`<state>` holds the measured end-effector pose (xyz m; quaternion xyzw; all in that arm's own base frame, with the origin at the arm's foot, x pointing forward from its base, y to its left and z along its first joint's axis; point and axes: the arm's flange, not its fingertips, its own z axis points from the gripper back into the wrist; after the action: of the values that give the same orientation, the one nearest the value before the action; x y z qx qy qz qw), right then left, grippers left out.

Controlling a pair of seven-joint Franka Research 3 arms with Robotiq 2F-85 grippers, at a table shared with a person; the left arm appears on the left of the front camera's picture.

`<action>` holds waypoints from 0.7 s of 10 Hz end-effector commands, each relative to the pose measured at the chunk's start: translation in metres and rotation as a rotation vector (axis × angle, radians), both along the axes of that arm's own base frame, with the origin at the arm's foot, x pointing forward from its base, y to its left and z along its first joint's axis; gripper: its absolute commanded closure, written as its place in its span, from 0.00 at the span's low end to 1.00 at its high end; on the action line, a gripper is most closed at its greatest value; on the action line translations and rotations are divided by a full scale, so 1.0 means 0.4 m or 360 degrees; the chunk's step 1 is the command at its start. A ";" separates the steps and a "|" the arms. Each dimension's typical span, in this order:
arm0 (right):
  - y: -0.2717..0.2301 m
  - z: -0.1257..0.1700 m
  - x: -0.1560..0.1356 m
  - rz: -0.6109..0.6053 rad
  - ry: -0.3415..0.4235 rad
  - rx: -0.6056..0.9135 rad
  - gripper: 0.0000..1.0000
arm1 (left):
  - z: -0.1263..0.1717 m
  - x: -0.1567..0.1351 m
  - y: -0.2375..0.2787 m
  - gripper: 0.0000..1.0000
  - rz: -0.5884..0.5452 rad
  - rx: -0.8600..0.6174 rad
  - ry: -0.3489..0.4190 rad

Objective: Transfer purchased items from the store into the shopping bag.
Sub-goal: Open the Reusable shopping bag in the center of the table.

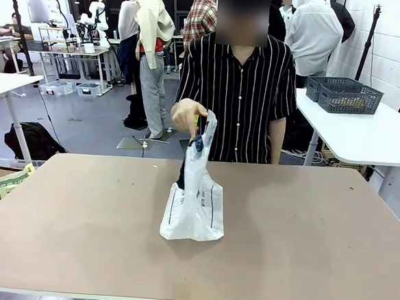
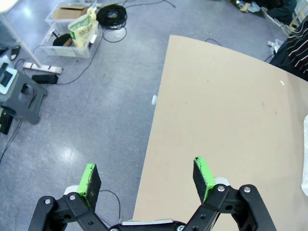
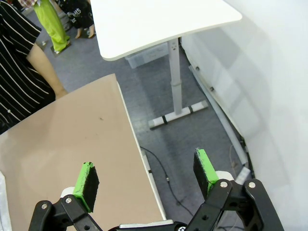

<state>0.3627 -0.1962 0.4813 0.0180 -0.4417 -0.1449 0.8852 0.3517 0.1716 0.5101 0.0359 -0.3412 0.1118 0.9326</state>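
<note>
- Shopping bag (image 1: pixel 193 215): translucent white plastic with black lines, standing upright on the worktop (image 1: pixel 304 233), near its middle and a little toward the robot's left. Its base rests on the surface and its neck is drawn up to a narrow top.
- Person's hand (image 1: pixel 187 116): raised above the worktop's far edge and closed around the bag's white plastic at the top of the bag. The person, in a dark striped shirt, stands at the far side, directly behind the bag.
- Left gripper (image 2: pixel 146 175): jaws spread wide and empty, with nothing between the green pads (image 2: pixel 89 179). It hangs above the worktop's side edge, with one pad over the grey floor and the other over the tan surface. A sliver of the white bag (image 2: pixel 305 163) shows at the picture's right edge, well apart from the gripper.
- Right gripper (image 3: pixel 145 177): jaws likewise spread wide and empty. It hangs above the worktop's other side edge, with one pad over the tan surface and the other over the floor.
- Surroundings, left wrist view: grey step stool (image 2: pixel 24 98), clear bin (image 2: pixel 57 41) and coiled black cable (image 2: pixel 111 12) on the floor.
- Surroundings, front view: a white side table (image 1: pixel 366 134) to the robot's right carries two dark mesh baskets (image 1: pixel 342 95), well apart from the bag.
</note>
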 end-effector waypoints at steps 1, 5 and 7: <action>0.000 -0.001 -0.003 -0.0002 0.0005 -0.0004 0.00 | 0.002 -0.002 0.001 0.00 -0.0006 0.0018 0.0002; 0.000 -0.001 -0.003 -0.0002 0.0005 -0.0004 0.00 | 0.002 -0.002 0.001 0.00 -0.0006 0.0018 0.0002; 0.000 0.000 0.000 0.0000 0.0000 0.0000 0.00 | 0.000 0.000 0.000 0.00 0.0000 0.0000 0.0000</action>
<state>0.3627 -0.1962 0.4813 0.0180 -0.4417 -0.1449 0.8852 0.3517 0.1716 0.5101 0.0359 -0.3412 0.1118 0.9326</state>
